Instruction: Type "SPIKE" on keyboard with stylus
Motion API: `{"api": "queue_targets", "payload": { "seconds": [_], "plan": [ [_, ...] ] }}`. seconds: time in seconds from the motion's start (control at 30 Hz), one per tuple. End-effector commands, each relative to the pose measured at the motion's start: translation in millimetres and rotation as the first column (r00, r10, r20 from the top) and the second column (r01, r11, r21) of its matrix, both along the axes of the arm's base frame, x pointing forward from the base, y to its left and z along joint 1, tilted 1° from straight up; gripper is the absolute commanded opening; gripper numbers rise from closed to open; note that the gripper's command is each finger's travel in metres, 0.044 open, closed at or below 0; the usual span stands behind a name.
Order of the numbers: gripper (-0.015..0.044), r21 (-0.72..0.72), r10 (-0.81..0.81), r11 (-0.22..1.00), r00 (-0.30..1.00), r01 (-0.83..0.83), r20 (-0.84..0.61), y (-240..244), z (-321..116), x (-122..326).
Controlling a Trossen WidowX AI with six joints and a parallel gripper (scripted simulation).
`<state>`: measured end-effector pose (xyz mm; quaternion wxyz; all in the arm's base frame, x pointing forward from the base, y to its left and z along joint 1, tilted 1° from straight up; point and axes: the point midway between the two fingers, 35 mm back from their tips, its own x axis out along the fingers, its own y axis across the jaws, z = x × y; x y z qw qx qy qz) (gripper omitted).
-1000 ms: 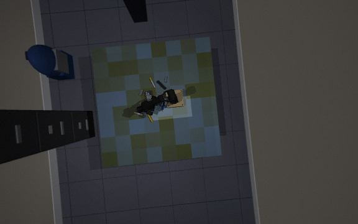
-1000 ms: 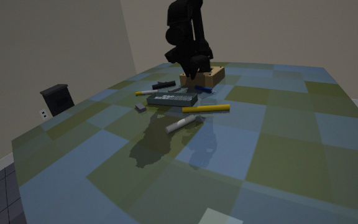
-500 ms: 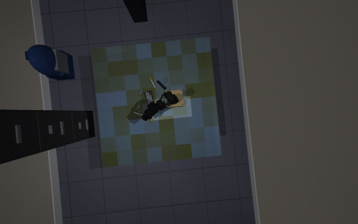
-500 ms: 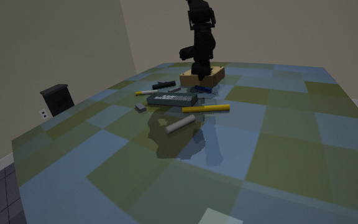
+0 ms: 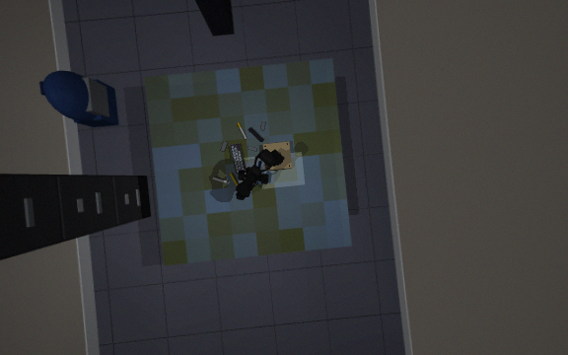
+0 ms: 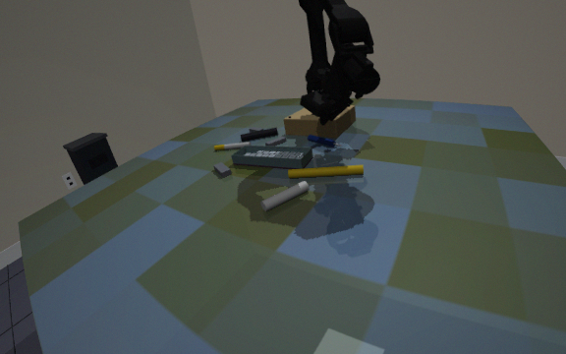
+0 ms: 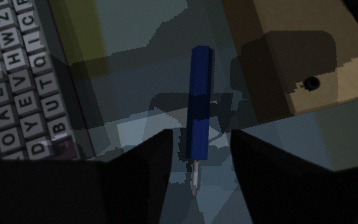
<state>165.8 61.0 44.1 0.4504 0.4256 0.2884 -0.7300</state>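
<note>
The blue stylus [image 5: 259, 164] [image 6: 320, 141] [image 7: 200, 75] with a thin metal tip lies on the table between the keyboard and the wooden box. In the wrist view its tip points to the bottom edge. My gripper [image 6: 326, 121] [image 7: 201, 137] is open and empty above the stylus, with one finger on each side of its tip end in the wrist view. The keyboard [image 5: 236, 155] [image 6: 273, 156] [image 7: 24, 97] lies beside the stylus, at the left in the wrist view. Its letter keys show there, but several are cut off by the frame edge.
The wooden box [image 5: 284, 148] [image 6: 303, 127] [image 7: 280, 30] stands by the arm's base. A yellow rod [image 6: 325, 171] and a white cylinder [image 6: 285, 197] lie in front of the keyboard. A grey block [image 6: 222, 170], a yellow-and-white marker [image 6: 235, 146] and a black cylinder [image 6: 259, 134] lie around its other sides.
</note>
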Motion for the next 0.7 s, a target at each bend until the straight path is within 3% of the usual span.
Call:
{"api": "queue_targets", "payload": {
  "seconds": [0.0, 0.67],
  "plan": [
    [0.015, -0.045, -0.055, 0.997, 0.998, 0.056, 0.031, 0, -1, -3],
    [0.015, -0.045, -0.055, 0.997, 0.998, 0.056, 0.031, -2, -15, -5]
  ]
}}
